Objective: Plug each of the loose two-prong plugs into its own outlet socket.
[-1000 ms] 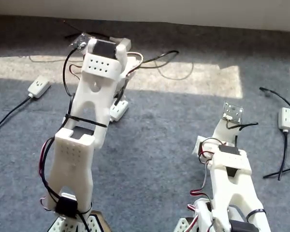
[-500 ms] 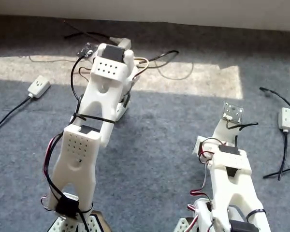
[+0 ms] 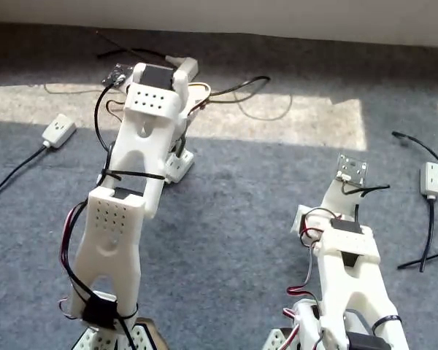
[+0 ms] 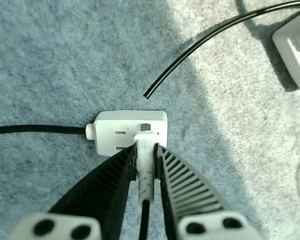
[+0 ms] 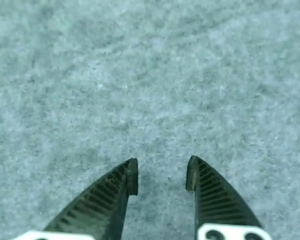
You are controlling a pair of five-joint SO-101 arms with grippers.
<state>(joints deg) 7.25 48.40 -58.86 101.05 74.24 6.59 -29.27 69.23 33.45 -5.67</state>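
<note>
Plug (image 4: 145, 172), white, sits clamped in the left gripper (image 4: 146, 151), jaws closed on it, its nose touching the outlet socket (image 4: 121, 131) on the carpet (image 4: 50, 60). In the high view that arm has swung back leftward, probably wiggling the prongs in; seating looks unfinished. Elsewhere the right gripper (image 5: 161, 175) hangs part-open and empty over carpet.

Fixed high camera, above and behind the left arm (image 3: 131, 182) and right arm (image 3: 347, 262), looks down and forward across the carpet (image 3: 233, 219) to the far wall. The left wrist camera peers down its end effector (image 4: 146, 150), close on a plug (image 4: 145, 170) and outlet (image 4: 115, 125); the high view shows that outlet (image 3: 179, 166) beside the left arm. The right wrist camera, sighting past its end effector (image 5: 162, 175), hangs close over carpet.
</note>
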